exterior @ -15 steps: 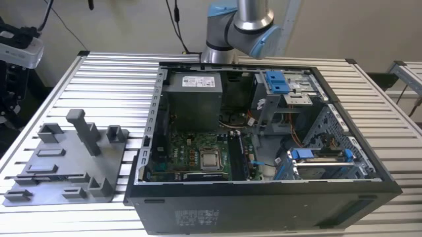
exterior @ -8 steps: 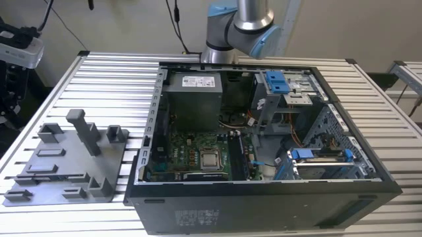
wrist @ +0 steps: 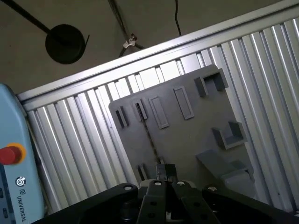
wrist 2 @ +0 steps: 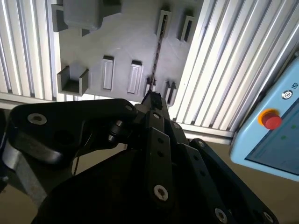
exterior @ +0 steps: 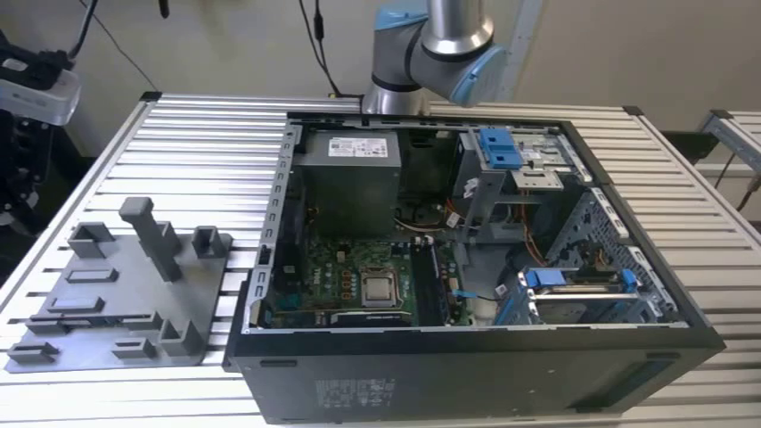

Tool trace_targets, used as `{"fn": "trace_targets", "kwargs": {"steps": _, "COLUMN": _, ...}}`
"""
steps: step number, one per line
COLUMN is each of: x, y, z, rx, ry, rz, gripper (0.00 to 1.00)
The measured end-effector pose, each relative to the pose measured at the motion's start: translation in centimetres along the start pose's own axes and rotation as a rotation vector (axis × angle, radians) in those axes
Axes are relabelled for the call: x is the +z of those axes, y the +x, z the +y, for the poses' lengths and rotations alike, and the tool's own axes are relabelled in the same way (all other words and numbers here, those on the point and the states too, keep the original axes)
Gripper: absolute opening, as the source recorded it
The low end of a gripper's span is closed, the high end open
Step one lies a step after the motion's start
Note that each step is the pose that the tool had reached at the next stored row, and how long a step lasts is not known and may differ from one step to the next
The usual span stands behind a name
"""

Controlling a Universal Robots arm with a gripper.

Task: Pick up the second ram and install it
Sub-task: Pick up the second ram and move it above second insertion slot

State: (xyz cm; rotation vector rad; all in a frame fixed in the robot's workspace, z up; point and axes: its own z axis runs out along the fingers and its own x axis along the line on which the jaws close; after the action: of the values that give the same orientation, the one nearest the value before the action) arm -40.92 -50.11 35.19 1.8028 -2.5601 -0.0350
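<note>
The second ram (wrist 2: 157, 53) is a thin dark stick standing on edge in the grey fixture tray (wrist 2: 117, 42), between slotted holders; it also shows in the first wrist view (wrist: 149, 137). In the exterior view the ram (exterior: 102, 318) lies near the front of the tray (exterior: 119, 294), at that view's left. My gripper (wrist 2: 152, 99) hangs well above the tray, its tips lined up over the middle of the stick. In the first wrist view the gripper (wrist: 165, 171) has its black fingers drawn together, with nothing between them.
An open computer case (exterior: 476, 267) with its motherboard (exterior: 356, 285) sits in the exterior view's centre and right, beside the tray. Upright posts (exterior: 152, 236) rise from the tray. A teach pendant (wrist 2: 273, 130) with a red button lies past the ribbed table's edge.
</note>
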Motion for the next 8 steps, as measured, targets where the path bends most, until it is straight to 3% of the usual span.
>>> {"fn": "trace_targets", "kwargs": {"steps": 3, "x": 0.3, "y": 0.0, "z": 0.0, "rx": -0.013, "ry": 0.0133, "rz": -0.0046, "gripper": 0.11}}
{"fn": "trace_targets", "kwargs": {"steps": 8, "x": 0.33, "y": 0.0, "z": 0.0, "rx": -0.014, "ry": 0.014, "rz": -0.0047, "gripper": 0.11}}
